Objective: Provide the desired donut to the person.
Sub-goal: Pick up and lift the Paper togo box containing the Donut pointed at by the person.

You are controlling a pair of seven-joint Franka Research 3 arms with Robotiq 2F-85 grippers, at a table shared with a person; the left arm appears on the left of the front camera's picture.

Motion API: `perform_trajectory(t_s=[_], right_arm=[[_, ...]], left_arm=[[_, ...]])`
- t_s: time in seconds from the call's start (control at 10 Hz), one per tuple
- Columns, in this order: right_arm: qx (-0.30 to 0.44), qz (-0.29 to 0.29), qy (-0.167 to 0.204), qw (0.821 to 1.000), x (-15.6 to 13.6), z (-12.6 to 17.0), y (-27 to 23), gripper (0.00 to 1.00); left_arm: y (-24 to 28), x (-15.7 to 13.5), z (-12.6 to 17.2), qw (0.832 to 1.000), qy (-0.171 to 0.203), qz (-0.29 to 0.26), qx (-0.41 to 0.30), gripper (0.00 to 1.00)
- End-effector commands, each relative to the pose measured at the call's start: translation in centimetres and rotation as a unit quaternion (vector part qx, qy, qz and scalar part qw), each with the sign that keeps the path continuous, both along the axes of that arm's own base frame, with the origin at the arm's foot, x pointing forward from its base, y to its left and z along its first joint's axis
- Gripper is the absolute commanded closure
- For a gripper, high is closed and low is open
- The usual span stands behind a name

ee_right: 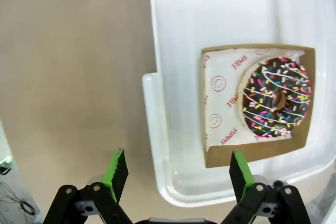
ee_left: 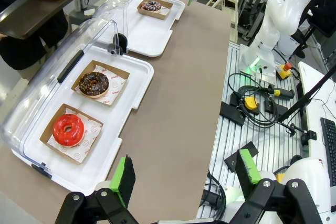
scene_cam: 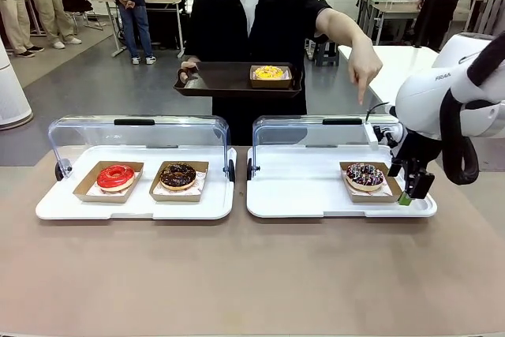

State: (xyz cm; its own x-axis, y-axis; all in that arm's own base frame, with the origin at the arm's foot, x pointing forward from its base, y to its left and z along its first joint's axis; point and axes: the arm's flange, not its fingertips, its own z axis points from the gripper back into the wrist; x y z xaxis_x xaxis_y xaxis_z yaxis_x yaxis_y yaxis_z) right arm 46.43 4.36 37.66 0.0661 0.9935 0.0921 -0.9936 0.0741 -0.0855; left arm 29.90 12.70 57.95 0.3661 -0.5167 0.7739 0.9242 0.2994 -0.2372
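Robotics lab: tangled cables (ee_left: 255, 120), emergency-stop button (ee_left: 286, 67), background workbenches (scene_cam: 392, 7).

The near half of the brown surface (scene_cam: 252, 282) lies bare from left to right. The left white plastic tray (scene_cam: 55, 209) and the right white plastic tray (scene_cam: 300, 195) each have a clear hinged lid (scene_cam: 95, 136) raised along the far edge. The lids block the far side, while the top and near side are open. The right tray's left part is bare. At its right, the right tool (scene_cam: 414, 191), jaws wide apart, hangs just beside the sprinkled chocolate donut (scene_cam: 364, 175). The person's pointing hand (scene_cam: 364, 69) hangs over the far right.
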Motion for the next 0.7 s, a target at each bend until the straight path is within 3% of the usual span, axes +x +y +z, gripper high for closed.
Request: perform_trajectory(t_s=[0.0, 0.4, 0.6], right_arm=[[0.006, -0.005, -0.003, 1.0, 1.92, -0.8, -0.87, 0.0], [0.004, -0.033, 0.019, 0.999, 1.89, -0.32, -0.49, 0.0], [0.001, -0.016, 0.007, 1.0, 2.1, -1.13, -1.09, 0.0]], left_arm=[[0.1, -0.03, 0.09, 1.0, -0.008, -0.004, -0.006, 0.0], [0.1, -0.03, 0.09, 1.0, -0.008, -0.004, -0.006, 0.0], [0.1, -0.03, 0.09, 1.0, -0.008, -0.004, -0.006, 0.0]])
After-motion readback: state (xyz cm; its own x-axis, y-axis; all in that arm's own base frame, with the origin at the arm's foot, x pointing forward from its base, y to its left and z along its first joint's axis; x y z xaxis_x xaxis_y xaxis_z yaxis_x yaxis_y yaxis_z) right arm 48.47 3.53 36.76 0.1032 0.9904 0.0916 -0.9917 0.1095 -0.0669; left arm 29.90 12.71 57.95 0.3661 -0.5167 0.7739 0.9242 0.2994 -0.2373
